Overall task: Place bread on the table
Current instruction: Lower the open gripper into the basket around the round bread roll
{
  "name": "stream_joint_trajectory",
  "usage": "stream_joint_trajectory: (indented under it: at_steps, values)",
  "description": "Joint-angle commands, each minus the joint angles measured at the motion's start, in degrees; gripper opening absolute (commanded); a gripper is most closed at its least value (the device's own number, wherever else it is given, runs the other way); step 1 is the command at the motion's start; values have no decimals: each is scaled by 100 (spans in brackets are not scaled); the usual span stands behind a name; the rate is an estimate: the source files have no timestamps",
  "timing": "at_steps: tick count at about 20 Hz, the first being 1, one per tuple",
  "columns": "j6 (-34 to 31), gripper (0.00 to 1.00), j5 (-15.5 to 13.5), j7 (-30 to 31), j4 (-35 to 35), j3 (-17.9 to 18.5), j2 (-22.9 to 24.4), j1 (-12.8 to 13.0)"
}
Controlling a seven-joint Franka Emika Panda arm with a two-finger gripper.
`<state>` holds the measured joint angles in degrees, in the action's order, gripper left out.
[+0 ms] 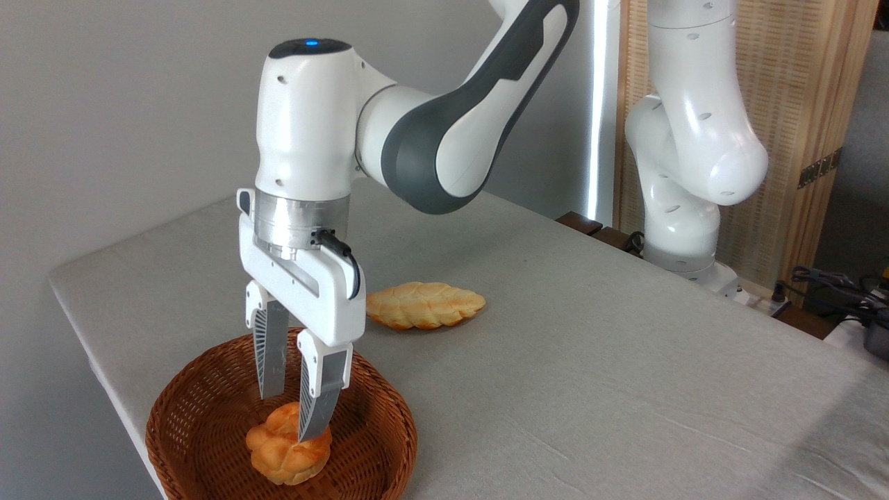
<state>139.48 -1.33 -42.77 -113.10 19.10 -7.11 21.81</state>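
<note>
The bread point(286, 448) sits in the basket point(208, 403). The pincer point(290, 417) straddles its top, fully open; contact seems not yet made. Close squarely, lift clear of the rim, then cross to the worktop point(590, 361).

Hand point(290, 418) down inside basket point(389, 423), fingers either side of bread point(278, 455); whether touching, can't tell. Basket rim rings hand on all sides, way out only upward. Basket sits at desk point(590, 361) front-left corner. Flat loaf point(425, 305) just behind basket, apart from it. Desk right of basket & loaf bare cloth, wide open. Arm base point(677, 236) at far right edge.
</note>
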Motion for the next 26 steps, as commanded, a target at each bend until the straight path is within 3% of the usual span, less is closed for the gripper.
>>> stream_joint_trajectory:
  at_steps: [1,26]
  values:
    - [115,100,80,-152,-10,15,-27,-10]
    - [379,100,238,-249,-27,-55,-343,8]
